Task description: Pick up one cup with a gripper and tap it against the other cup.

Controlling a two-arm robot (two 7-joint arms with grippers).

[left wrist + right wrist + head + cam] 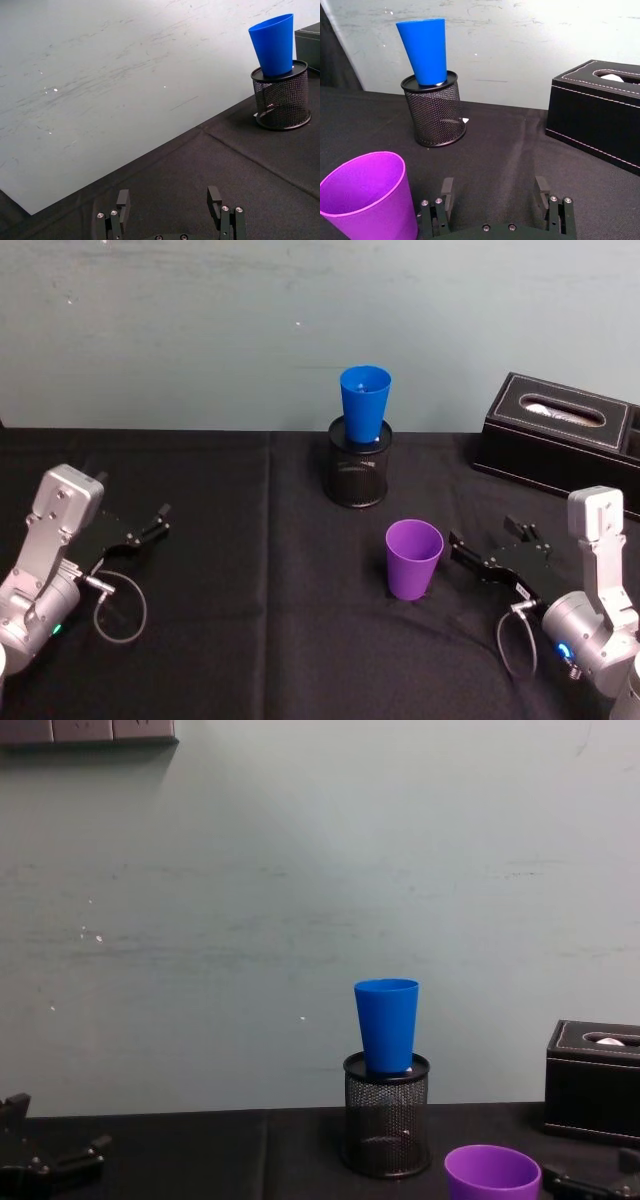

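The purple cup stands upright on the black cloth, in front of the mesh holder. My right gripper is open just to its right, with the cup outside the fingers, off to one side. The blue cup stands upright on a black mesh pen holder at the table's back centre. My left gripper rests open and empty at the left.
A black tissue box sits at the back right, near the right arm. A pale wall runs behind the table. Black cloth lies between the two arms.
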